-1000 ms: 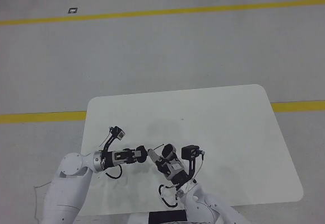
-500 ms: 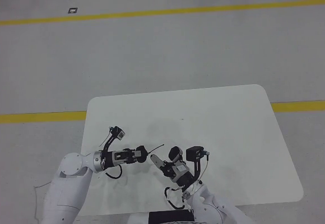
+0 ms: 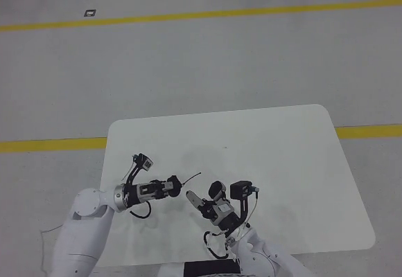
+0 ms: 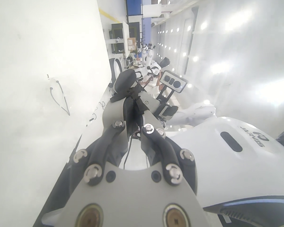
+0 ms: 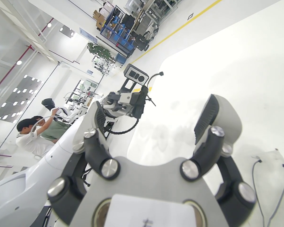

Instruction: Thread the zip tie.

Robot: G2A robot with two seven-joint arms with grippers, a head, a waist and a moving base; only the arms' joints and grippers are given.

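A thin black zip tie (image 3: pixel 190 178) sticks out of my left gripper (image 3: pixel 175 184), which is shut on it above the table's near left part. In the right wrist view the left gripper (image 5: pixel 139 102) holds the zip tie (image 5: pixel 153 77) with its small head uppermost and a short end poking out below. The left wrist view has the strap (image 4: pixel 130 111) pinched between the left gripper's fingers (image 4: pixel 118 116). My right gripper (image 3: pixel 202 192) is open a short way from the tie, touching nothing. Its own view shows the right gripper (image 5: pixel 153 119) with its ribbed pads wide apart.
A clear bag with spare zip ties (image 4: pixel 59 95) lies flat on the white table (image 3: pixel 284 152); the same spare ties (image 5: pixel 269 168) lie close by the right wrist. The table's near edge runs well behind both grippers.
The right gripper, close against the left gripper and tie a second ago, has drawn back and stands open. The left gripper has shifted slightly away from the near edge with the tie.
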